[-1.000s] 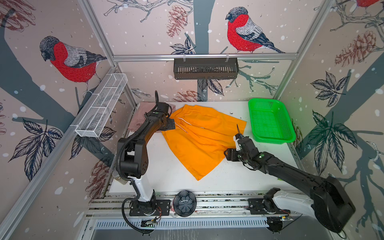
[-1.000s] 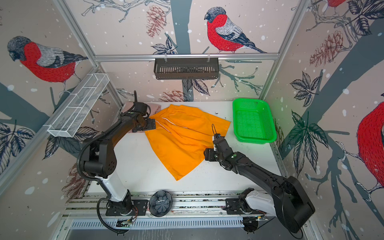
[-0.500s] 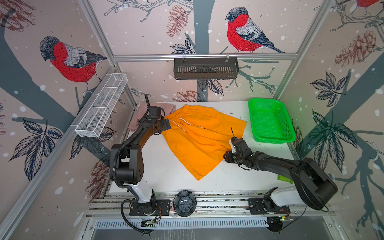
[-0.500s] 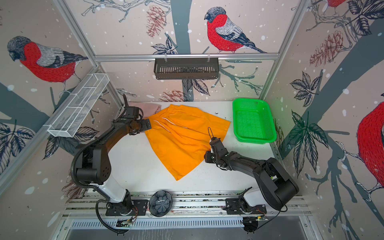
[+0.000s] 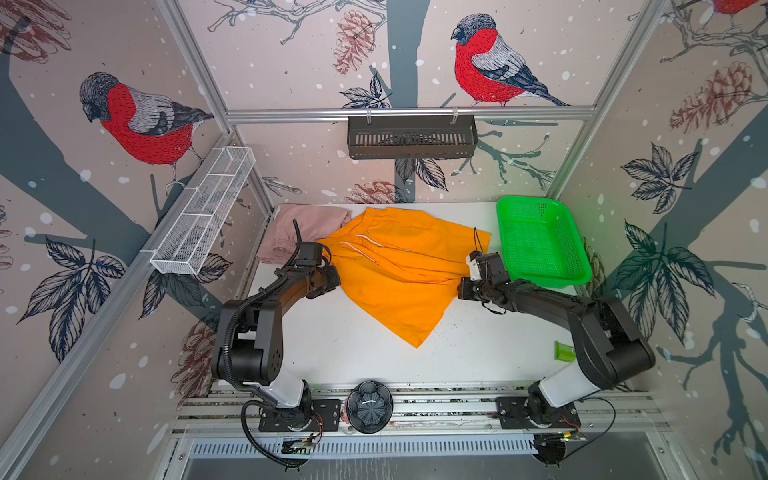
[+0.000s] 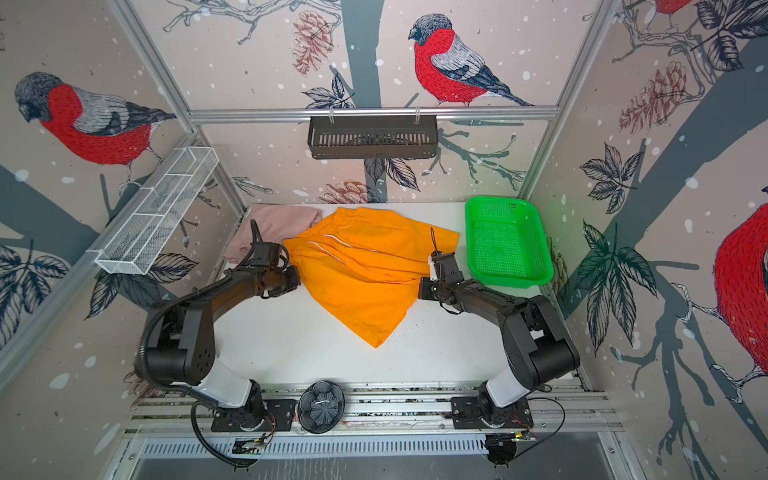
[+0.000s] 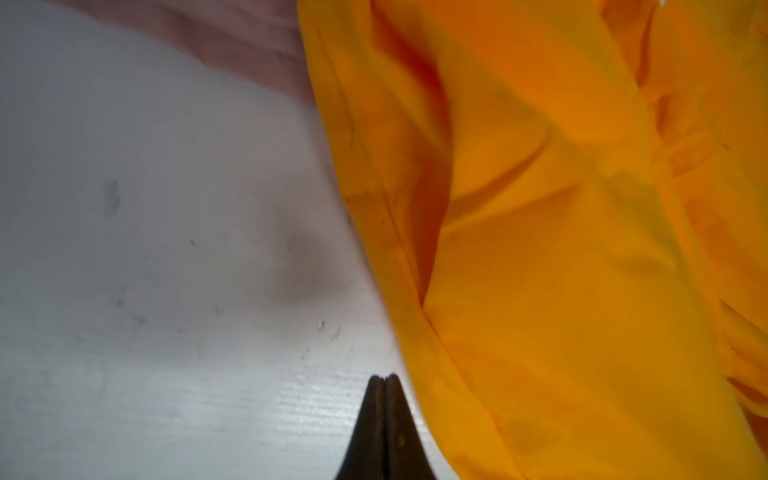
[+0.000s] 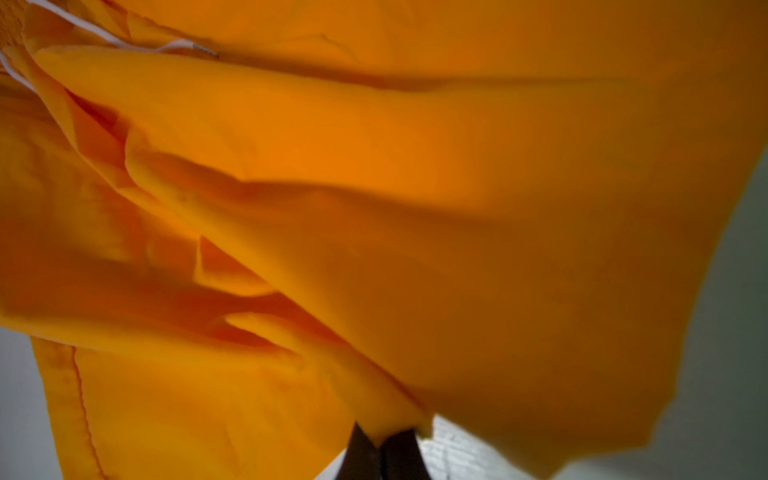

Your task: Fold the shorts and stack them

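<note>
The orange shorts (image 5: 399, 270) (image 6: 361, 266) lie spread and creased across the middle of the white table, white drawstring (image 5: 365, 249) on top. Pink shorts (image 5: 303, 226) (image 6: 274, 224) are bunched in the back left corner, partly under the orange waistband. My left gripper (image 5: 337, 282) (image 7: 384, 379) rests low at the orange shorts' left edge, shut, with only bare table under its tips and the cloth (image 7: 561, 249) just beside them. My right gripper (image 5: 459, 289) (image 8: 380, 444) is at the right hem, shut on a fold of orange cloth (image 8: 415, 249).
A green mesh basket (image 5: 528, 200) stands at the back right, close to my right wrist. A black slotted basket (image 5: 411, 137) hangs on the back wall and a white wire shelf (image 5: 203, 220) on the left wall. A small green item (image 5: 564, 350) lies by the right arm.
Both grippers went from open to shut. The left one slid from the waistband down the shorts' left edge. The right one moved in to the right hem and closed on it.
</note>
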Available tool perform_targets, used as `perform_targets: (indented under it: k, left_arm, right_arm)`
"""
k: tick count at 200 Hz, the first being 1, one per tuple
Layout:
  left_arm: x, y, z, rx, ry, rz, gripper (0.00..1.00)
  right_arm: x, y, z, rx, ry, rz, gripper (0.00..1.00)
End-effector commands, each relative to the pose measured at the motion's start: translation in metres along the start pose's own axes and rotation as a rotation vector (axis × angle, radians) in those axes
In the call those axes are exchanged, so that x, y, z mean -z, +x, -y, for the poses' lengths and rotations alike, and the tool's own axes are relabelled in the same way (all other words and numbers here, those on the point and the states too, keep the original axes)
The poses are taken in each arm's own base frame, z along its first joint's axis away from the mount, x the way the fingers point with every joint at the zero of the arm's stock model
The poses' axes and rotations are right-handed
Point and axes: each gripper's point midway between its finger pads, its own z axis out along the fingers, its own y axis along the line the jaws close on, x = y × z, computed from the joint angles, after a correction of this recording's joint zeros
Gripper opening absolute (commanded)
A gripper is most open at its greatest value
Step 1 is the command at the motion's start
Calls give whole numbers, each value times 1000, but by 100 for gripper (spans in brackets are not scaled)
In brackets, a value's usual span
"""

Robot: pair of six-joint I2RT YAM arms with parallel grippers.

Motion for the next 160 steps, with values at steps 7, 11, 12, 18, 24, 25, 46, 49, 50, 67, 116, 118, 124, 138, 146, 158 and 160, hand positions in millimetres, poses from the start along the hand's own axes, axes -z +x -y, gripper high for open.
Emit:
perform_targets:
  k: [7,11,12,18,24,25,46,49,50,67,116,118,124,138,146,158,160]
  left_arm:
    - [9,31,21,29,85,-9,0]
    - [11,38,20,29,72,-13,0]
    - [11,39,21,30,71,-11,0]
    - [15,48,20,36,62,-17,0]
    - [20,56,21,41,67,-22,0]
    - [20,58,20,43,67,-23,0]
    - [38,70,13,81,57,0,30]
    - [42,69,12,82,50,14,42]
    - [43,68,12,81,48,20,46]
    - [62,41,10,48,23,167,98]
    - [76,-68,4,63,25,327,98]
    - [74,-71,3,69,18,324,98]
    - [68,-80,1,82,3,308,98]
    - [53,-99,1,59,-35,259,98]
    - [43,-108,3,41,-39,243,98]
    - [28,-117,6,23,-26,225,98]
    - [27,-119,7,21,-24,224,98]
  right_arm:
    - [2,-10,20,12,34,-18,10]
    - [3,-12,22,9,34,-14,12]
    - [3,-13,23,8,33,-12,12]
    - [6,-18,25,0,27,-2,13]
    - [10,-23,27,-9,22,10,17]
    - [11,-24,28,-12,23,12,17]
    - [30,-35,22,-25,-5,28,46]
    - [33,-35,20,-25,-10,28,47]
    - [34,-35,19,-25,-12,29,48]
    - [51,-19,3,-50,-75,5,53]
    - [71,87,-58,-34,-184,-128,66]
    - [71,90,-61,-31,-187,-131,66]
    - [71,102,-69,-14,-193,-141,70]
    - [69,123,-86,27,-196,-152,76]
    - [66,132,-91,36,-188,-155,76]
    - [61,140,-99,47,-188,-156,76]
    - [59,140,-99,46,-185,-152,76]
